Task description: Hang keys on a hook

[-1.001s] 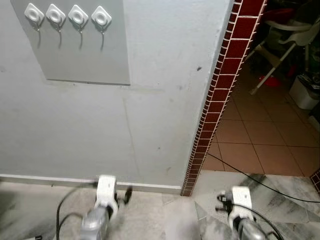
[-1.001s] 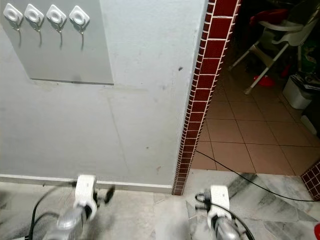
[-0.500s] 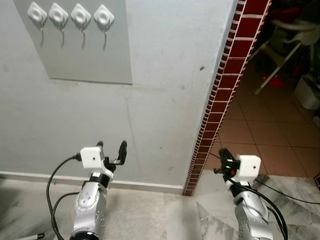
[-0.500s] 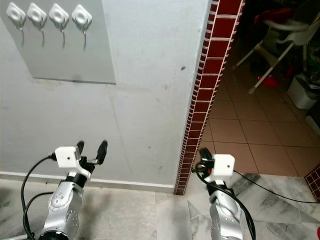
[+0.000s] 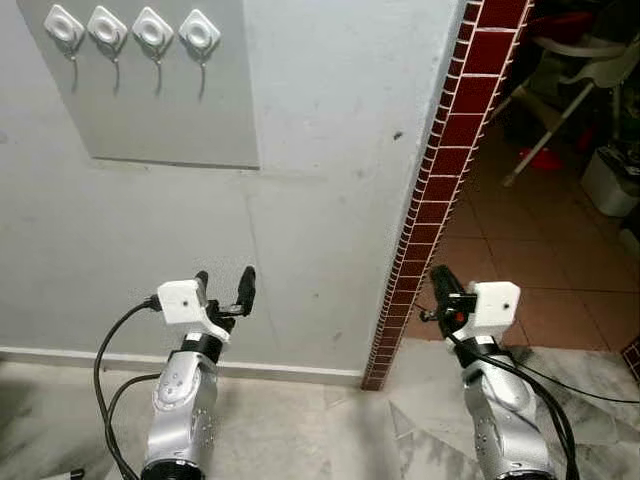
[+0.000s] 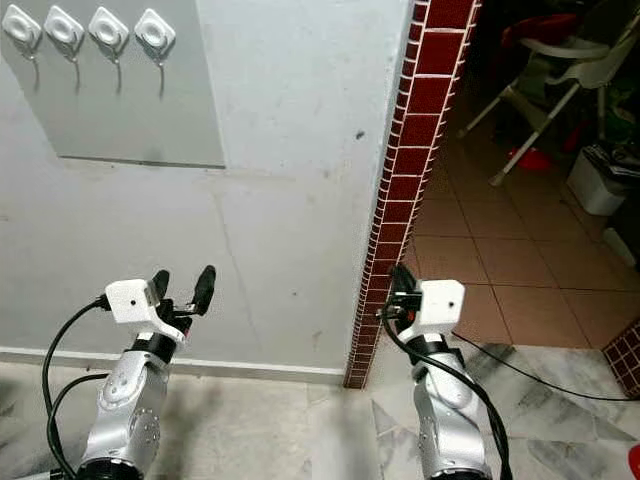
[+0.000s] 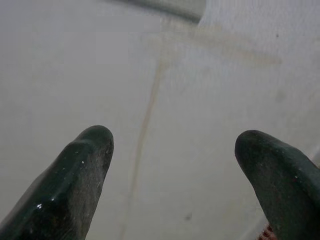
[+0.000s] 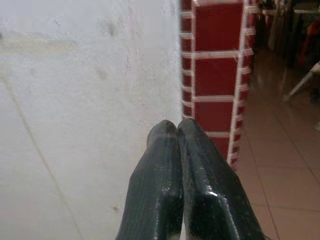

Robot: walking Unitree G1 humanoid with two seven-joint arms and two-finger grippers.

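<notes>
Several white hooks point(image 5: 133, 30) sit in a row on a grey panel point(image 5: 160, 110) high on the white wall. My left gripper point(image 5: 223, 284) is raised low in front of the wall, well below the panel, open with nothing between its fingers point(image 7: 75, 185). My right gripper point(image 5: 440, 284) is raised beside the red tile edge point(image 5: 440, 180) of the wall, its fingers point(image 8: 172, 185) pressed shut with nothing seen between them. I see no keys.
A white skirting board point(image 5: 90, 358) runs along the wall's foot above a marble floor point(image 5: 320, 430). To the right an opening leads to a brown tiled floor point(image 5: 540, 260) with a white folding chair point(image 5: 580, 70), a bin point(image 5: 612, 180) and a black cable point(image 5: 590, 385).
Both arms have risen from low at the picture's bottom edge into view in front of the wall. The left gripper's fingers now stand spread.
</notes>
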